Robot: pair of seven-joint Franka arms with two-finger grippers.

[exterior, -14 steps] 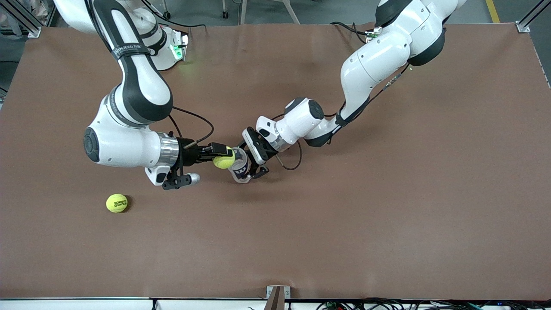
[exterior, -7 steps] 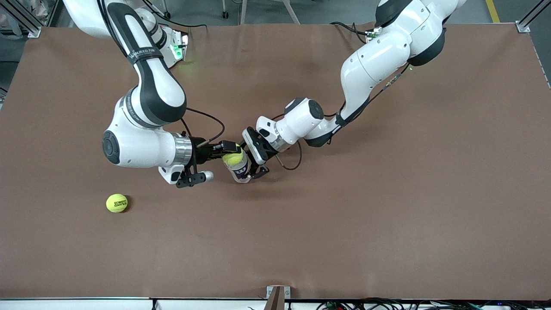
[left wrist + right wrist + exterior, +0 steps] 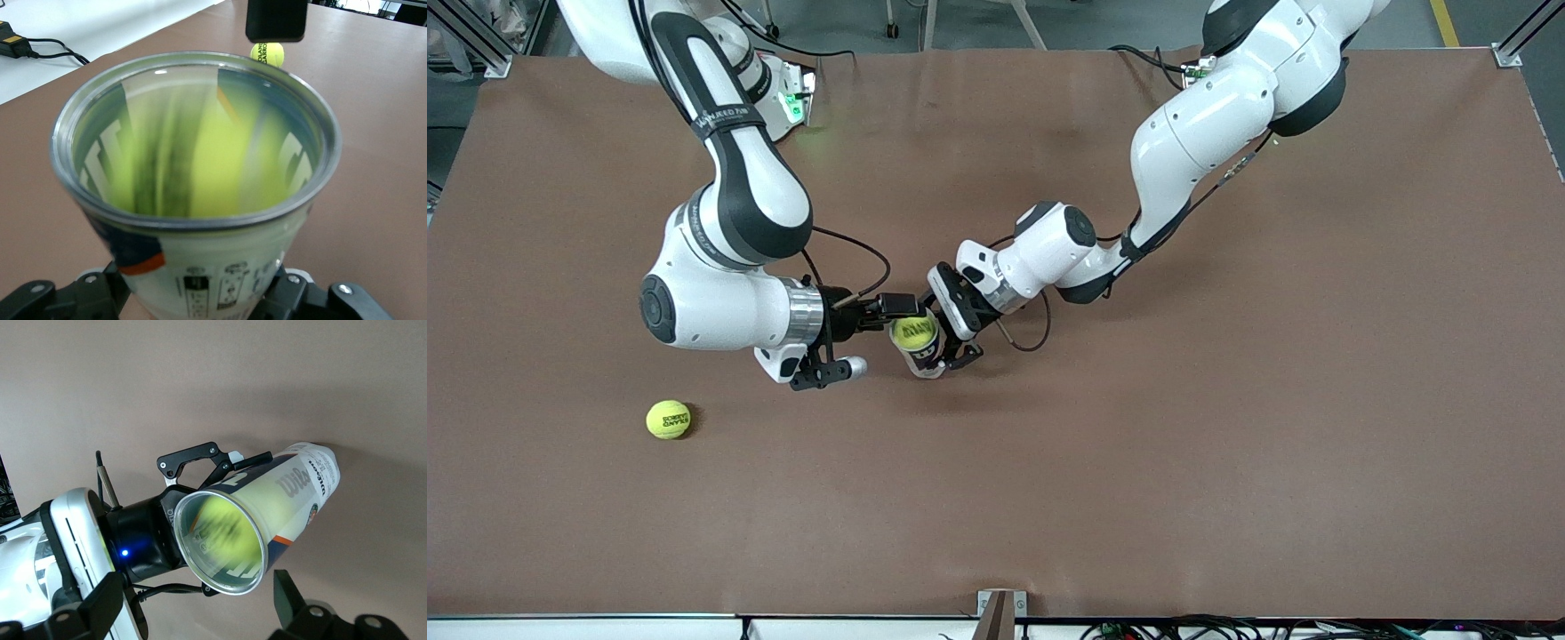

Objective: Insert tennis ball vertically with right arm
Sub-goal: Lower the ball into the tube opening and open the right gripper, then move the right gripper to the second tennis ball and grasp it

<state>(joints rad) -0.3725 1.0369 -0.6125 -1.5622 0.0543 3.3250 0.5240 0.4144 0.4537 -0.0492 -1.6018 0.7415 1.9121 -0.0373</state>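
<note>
Right gripper (image 3: 900, 313), fingers spread & empty, sits directly over upright tennis-ball can (image 3: 922, 348) clamped by left gripper (image 3: 950, 342); tennis ball (image 3: 913, 332) dropping inside; 2nd ball (image 3: 668, 419) nearer camera.

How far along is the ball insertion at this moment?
Done: the tennis ball is inside the clear can, blurred as if dropping. In hand: left gripper holds the can upright; right gripper is open above its mouth. Left: withdrawing. A second ball lies on the table.
</note>
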